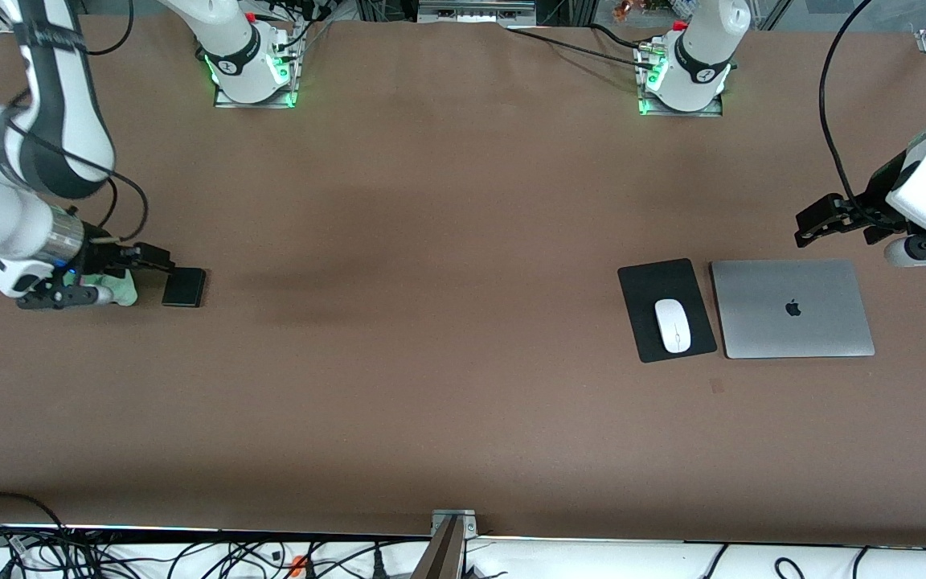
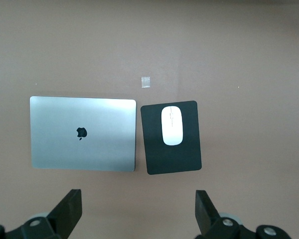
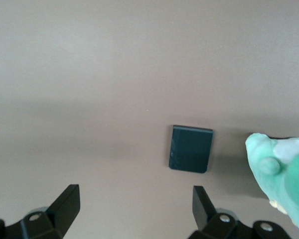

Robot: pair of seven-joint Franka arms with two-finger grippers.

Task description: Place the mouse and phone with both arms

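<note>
Your right gripper (image 1: 149,259) hangs near the right arm's end of the bench, well above the brown surface, with its black fingers (image 3: 65,204) spread wide and nothing between them. It touches nothing. The phone (image 1: 184,287) lies flat on the bench just beside that gripper: a small black slab with rounded corners and a matte face. In the right wrist view the phone (image 3: 190,148) sits clear of both fingers. A soft pale-green plush toy (image 1: 113,289) lies beside the phone, toward the right arm's end edge; it shows a pink spot in the wrist view.

Your left gripper (image 1: 813,225) hangs near the left arm's end of the bench, over bare surface just off the laptop's edge on the side of the arm bases. Its fingers (image 2: 67,211) stand wide apart and hold nothing.

The mouse (image 1: 672,325) rests on the mouse pad (image 1: 648,289), a thin flat black rectangle lying slightly askew. The mouse is a glossy white oval with a fine centre line. The closed laptop (image 1: 791,308), smooth silver metal with a dark logo, lies just beside the pad toward the left arm's end. A small pale square of tape (image 2: 146,81) is stuck on the bench near the pad, nearer your front camera.

The bench covering (image 1: 431,241) is matte brown and even.
</note>
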